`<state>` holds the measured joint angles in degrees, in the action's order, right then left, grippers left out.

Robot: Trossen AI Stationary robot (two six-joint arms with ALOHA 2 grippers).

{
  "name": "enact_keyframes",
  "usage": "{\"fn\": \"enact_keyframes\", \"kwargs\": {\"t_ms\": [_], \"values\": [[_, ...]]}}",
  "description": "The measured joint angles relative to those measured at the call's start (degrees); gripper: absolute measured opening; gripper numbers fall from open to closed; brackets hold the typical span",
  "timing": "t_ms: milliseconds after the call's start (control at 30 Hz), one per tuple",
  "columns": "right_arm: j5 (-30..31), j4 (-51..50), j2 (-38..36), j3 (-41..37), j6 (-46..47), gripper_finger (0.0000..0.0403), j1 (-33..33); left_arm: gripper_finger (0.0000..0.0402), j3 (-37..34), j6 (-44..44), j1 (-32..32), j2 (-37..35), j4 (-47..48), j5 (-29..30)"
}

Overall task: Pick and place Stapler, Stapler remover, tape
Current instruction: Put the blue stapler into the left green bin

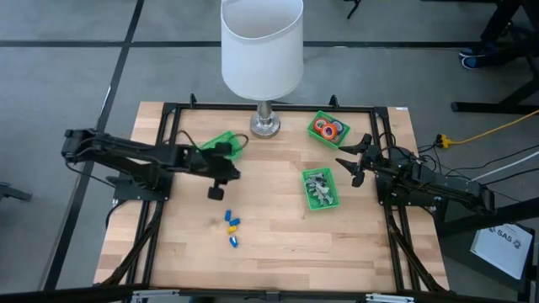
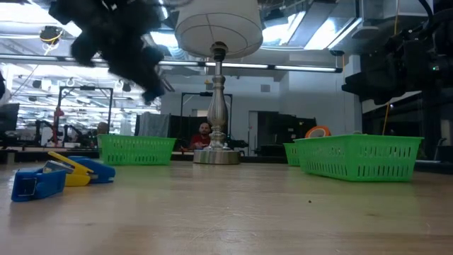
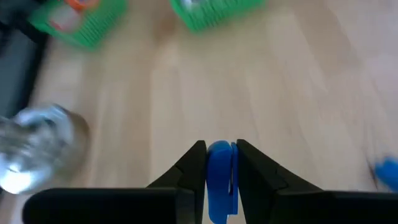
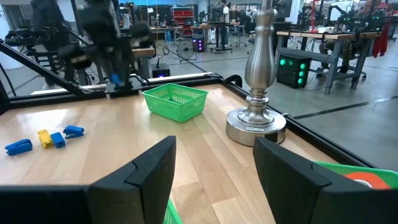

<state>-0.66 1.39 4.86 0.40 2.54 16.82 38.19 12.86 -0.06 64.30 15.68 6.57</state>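
My left gripper (image 1: 217, 190) hangs above the table's middle left, shut on a small blue stapler (image 3: 220, 180). Several more blue and yellow staplers (image 1: 232, 229) lie flat on the wood nearer the front edge. Red and orange tape rolls (image 1: 328, 129) rest in a green bin (image 1: 317, 119) at the far right. Silvery stapler removers (image 1: 318, 187) fill another green bin (image 1: 308, 202). A third green bin (image 1: 221, 141) stands behind my left gripper. My right gripper (image 4: 214, 162) waits open at the right edge. My left gripper pinches the blue stapler's two sides (image 3: 219, 163) between its two fingers (image 3: 191, 163). The stapler runs along the fingers, its end level with their tips. The fingers slant down from the table's left. The stapler is lifted clear of the table.
A lamp with a white shade (image 1: 262, 46) and a metal base (image 1: 264, 124) stands at the far middle. A black frame rail (image 1: 168, 160) borders the table. Bare wood lies between the loose staplers and the bin of removers.
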Motion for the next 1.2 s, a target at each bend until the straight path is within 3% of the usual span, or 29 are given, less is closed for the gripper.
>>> {"fn": "enact_keyframes", "kwargs": {"t_ms": [467, 800, 1200], "values": [[0.00, 0.02, -0.01, 0.00, 0.00, 0.0220, -0.02, 0.0061, -13.60, -6.23, 11.63, -13.38, -21.92, 8.44], [0.00, 0.00, 0.01, 0.00, 0.00, 0.0220, -0.02, 0.0065, -18.20, -11.30, 19.09, -14.81, -24.86, 9.01], [0.00, 0.02, 0.01, -0.01, -0.01, 0.0220, -0.02, 0.0114, -18.20, -15.15, 22.87, -14.68, -24.42, 10.41]]}}
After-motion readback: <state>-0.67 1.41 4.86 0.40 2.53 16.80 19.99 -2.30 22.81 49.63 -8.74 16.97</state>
